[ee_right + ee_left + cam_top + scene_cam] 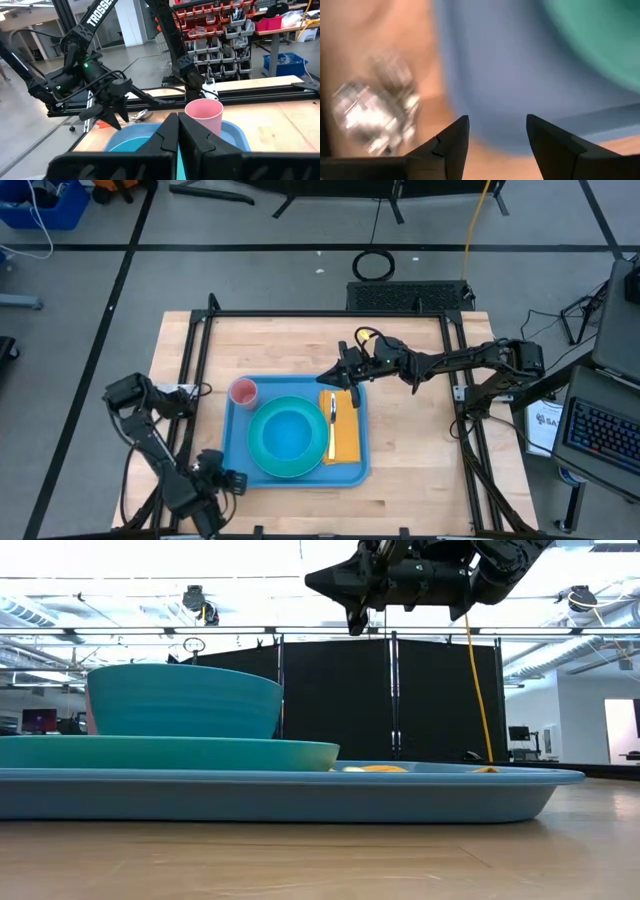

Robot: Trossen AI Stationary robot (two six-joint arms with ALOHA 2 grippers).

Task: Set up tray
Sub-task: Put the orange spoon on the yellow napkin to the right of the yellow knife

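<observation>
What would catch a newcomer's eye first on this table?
The blue tray in the middle of the wooden table, carrying a teal plate with a bowl, a pink cup at its far left corner and a yellow napkin with cutlery on its right. Above the napkin's far end hangs the right gripper, jaws shut.

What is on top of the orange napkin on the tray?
A piece of cutlery lies lengthwise on the orange napkin, on the blue tray beside the plate. Anything beneath the napkin is covered.

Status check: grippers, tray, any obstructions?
Left gripper open, at tray's near-left corner. Right gripper shut, empty, raised over tray's far edge. Tray holds plate, bowl, pink cup, napkin. Nothing blocking.
</observation>
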